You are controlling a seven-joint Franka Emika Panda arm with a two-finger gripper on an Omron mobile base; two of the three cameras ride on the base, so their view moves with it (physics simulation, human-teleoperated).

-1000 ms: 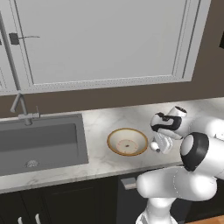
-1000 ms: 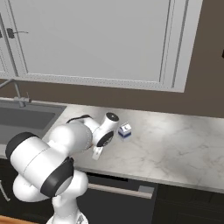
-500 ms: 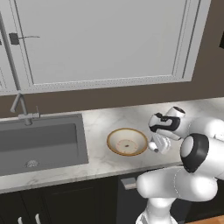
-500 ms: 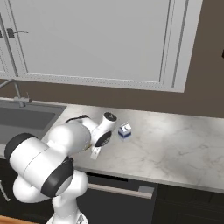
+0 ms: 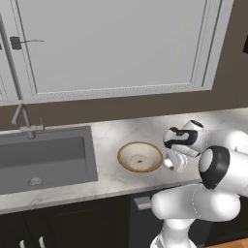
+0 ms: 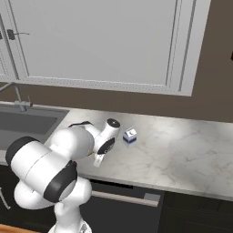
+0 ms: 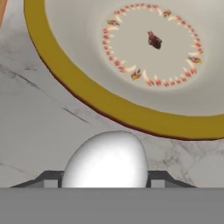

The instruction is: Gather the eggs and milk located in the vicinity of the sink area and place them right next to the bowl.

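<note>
A white egg [image 7: 105, 159] sits between my gripper's [image 7: 105, 180] two dark fingertips [image 7: 49, 179], which press on its sides. It hovers low over the marble counter, just beside the orange-brown rim of the cream bowl [image 7: 100, 103]. In the left base view the bowl [image 5: 140, 156] lies right of the sink [image 5: 43, 155], with the gripper [image 5: 170, 163] at its right edge. The milk carton [image 6: 129, 135] stands upright on the counter behind the gripper [image 6: 97, 160], on the far side of the arm from the sink [image 6: 20, 122].
A tall thin faucet [image 5: 22, 114] rises behind the sink. White cabinet doors [image 5: 116, 43] hang above the counter. Marble counter [image 6: 182, 154] stretches to the right of the carton. The counter's front edge [image 5: 97, 193] runs just below the bowl.
The hand with the egg has crept slightly toward the bowl; the bowl has shifted slightly left and the carton has not moved.
</note>
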